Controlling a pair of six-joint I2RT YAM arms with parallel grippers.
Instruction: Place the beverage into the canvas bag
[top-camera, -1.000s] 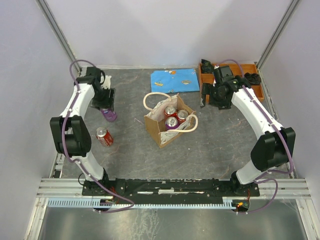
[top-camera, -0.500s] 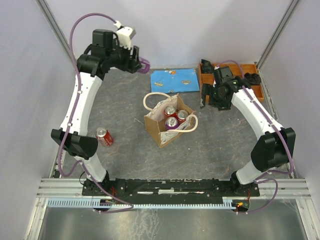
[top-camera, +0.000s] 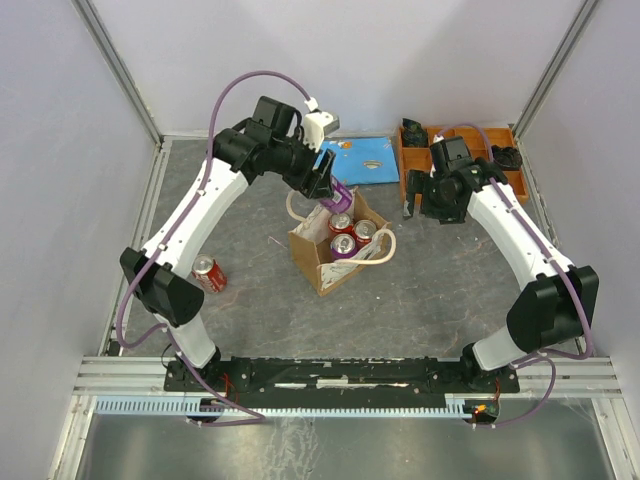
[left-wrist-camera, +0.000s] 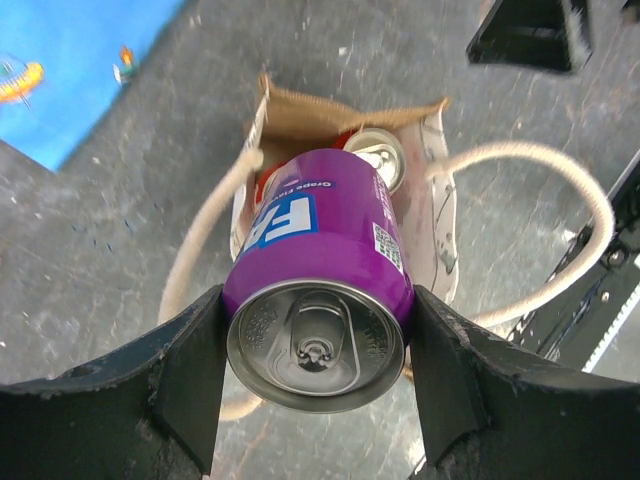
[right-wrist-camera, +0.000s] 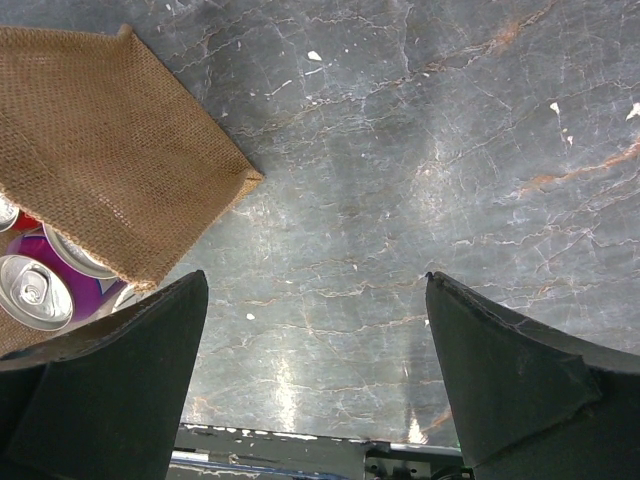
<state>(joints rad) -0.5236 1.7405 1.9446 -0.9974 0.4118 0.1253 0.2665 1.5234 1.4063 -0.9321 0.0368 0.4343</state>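
The left tool (left-wrist-camera: 315, 370) pinches the purple aluminium soda can (left-wrist-camera: 320, 240) tilted above the tan boxy canvas bag (top-camera: 322, 262); the right tool (right-wrist-camera: 312, 290) hangs spread over the bench (top-camera: 450, 290). With 3 cans (top-camera: 344, 245) inside, it could strike them or snag a rope handle (top-camera: 385, 245).

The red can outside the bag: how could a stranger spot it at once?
On the grey stone-patterned table, look near the left edge, beside the left arm. A red soda can stands there upright. Unlike the cans standing in the tan canvas bag and the purple can held by the left gripper, it stands loose on the table.
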